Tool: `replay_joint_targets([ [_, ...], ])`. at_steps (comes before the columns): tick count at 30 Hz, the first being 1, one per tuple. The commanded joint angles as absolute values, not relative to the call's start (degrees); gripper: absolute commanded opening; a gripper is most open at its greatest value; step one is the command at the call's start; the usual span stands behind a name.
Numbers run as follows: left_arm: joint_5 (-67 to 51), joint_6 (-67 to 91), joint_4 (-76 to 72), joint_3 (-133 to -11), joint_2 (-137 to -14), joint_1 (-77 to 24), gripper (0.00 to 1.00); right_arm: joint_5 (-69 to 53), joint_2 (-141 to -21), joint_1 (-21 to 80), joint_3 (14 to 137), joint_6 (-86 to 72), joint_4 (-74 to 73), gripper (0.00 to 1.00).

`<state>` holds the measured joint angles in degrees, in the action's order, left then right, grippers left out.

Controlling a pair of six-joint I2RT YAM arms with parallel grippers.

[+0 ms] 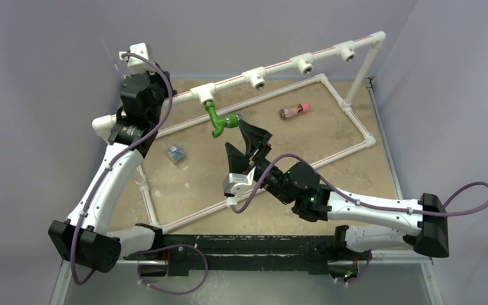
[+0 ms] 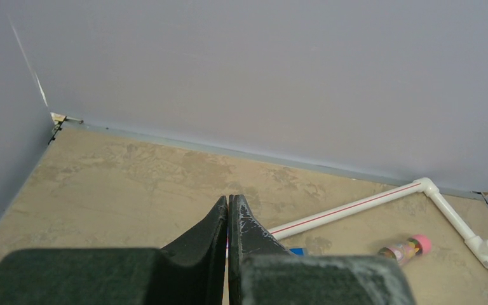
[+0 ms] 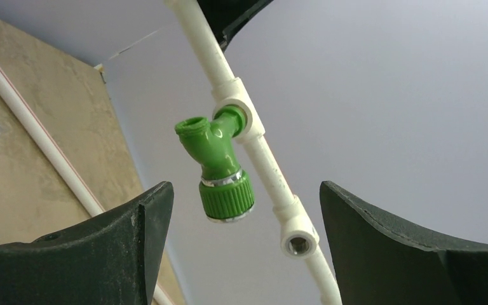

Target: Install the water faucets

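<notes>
Fingers (image 2: 248, 225) of L gripper (image 2: 228, 202) are pressed tight together w/ nothing between, up by the left end of the rail (image 1: 279, 67). Small blue packet (image 1: 176, 154) lies on the worktop (image 1: 305, 146) in front of rail, left of its first tee (image 1: 203, 94). Green faucet (image 1: 217, 121) hangs from that tee, stem in the socket, ribbed cap toward R gripper (image 1: 235, 135). R gripper sits just in front of rail by the faucet, fingers spread wide, gripping nothing; wrist view shows faucet between them w/ gaps each side. Three more tees along rail have open sockets. Bottle (image 1: 294, 110) w/ pink cap lies on worktop in front of rail, right of faucet.
</notes>
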<state>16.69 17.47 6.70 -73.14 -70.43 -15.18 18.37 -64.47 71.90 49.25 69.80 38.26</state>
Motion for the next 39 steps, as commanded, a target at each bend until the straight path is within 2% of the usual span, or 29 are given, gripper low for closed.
replay_joint_targets([
  [1,15.04,18.19,20.31,-69.11,-73.76,-14.63,0.0,19.22,-67.21,72.66,50.8,77.67,46.03,0.86],
  [11,15.12,17.83,20.34,-68.25,-72.73,-14.59,0.0,20.31,-75.67,71.85,54.12,81.28,50.82,0.82],
  [22,15.21,17.67,20.25,-68.04,-72.16,-14.5,0.0,22.25,-81.98,69.76,58.8,80.32,54.2,0.67],
  [32,14.85,17.84,20.14,-67.77,-71.94,-14.5,0.0,24.75,-83.49,69.36,57.86,76.25,58.4,0.39],
  [35,14.85,17.84,20.18,-67.76,-71.82,-14.5,0.0,25.66,-83.95,69.34,57.81,74.3,59.37,0.23],
  [38,14.94,17.84,20.15,-67.79,-71.81,-14.5,0.0,26.23,-84.18,69.34,57.91,72.01,60.05,0.01],
  [39,14.94,17.84,20.17,-67.77,-71.87,-14.5,0.0,26.56,-84.34,69.35,58.01,71.0,60.66,0.0],
])
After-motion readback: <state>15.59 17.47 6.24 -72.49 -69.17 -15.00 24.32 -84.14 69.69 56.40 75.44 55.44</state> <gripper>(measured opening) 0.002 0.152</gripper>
